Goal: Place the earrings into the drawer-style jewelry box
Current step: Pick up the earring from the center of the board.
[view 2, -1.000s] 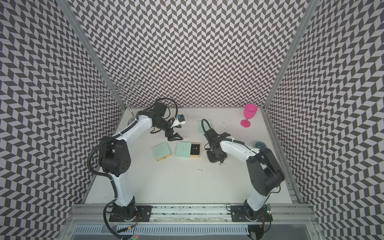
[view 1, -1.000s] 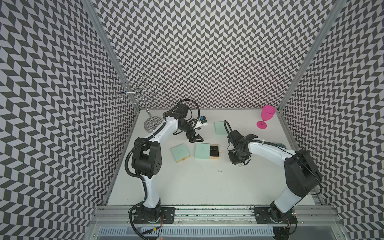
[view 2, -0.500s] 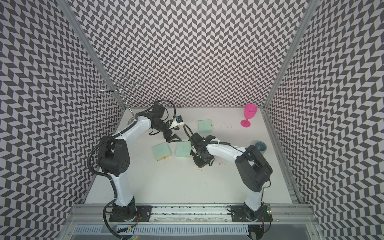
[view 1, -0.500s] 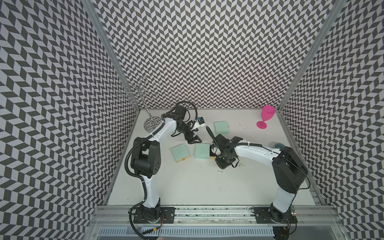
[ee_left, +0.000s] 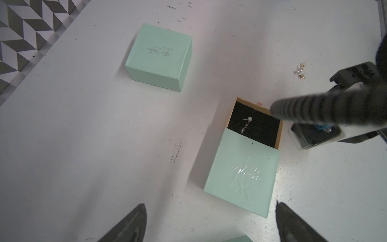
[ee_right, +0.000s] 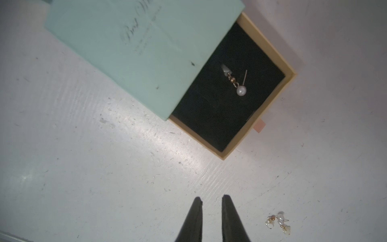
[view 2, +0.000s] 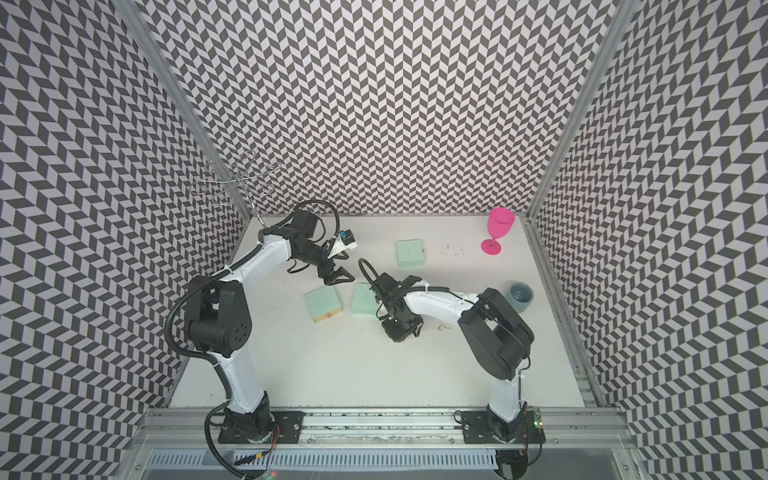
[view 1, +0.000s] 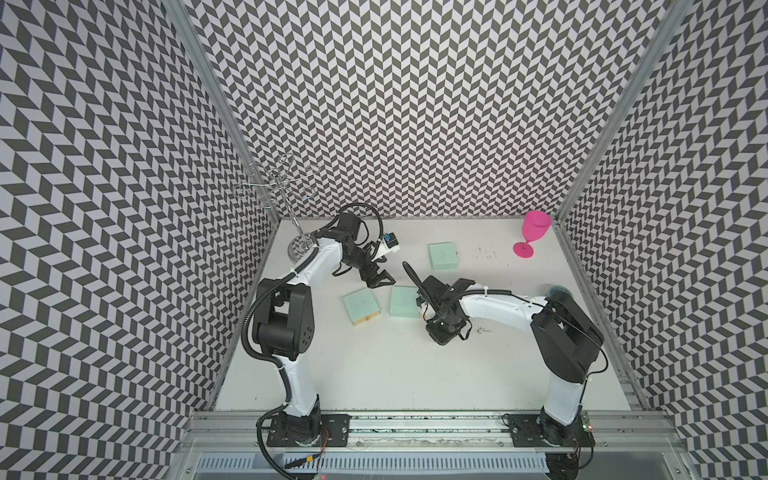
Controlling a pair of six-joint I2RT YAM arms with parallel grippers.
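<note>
Left gripper [ee_left: 209, 204] wide apart, empty, just far-left of jewelry box [ee_right: 136, 52]; right gripper [ee_right: 211, 199] narrowly apart, empty; one earring [ee_right: 236, 81] lies in the open drawer, other earrings [ee_right: 278, 223] on table just right.

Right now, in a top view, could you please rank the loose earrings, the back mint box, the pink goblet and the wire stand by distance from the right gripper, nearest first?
From the right gripper:
1. loose earrings, just to its right.
2. back mint box, behind it.
3. pink goblet, back right corner.
4. wire stand, back left corner.
</note>
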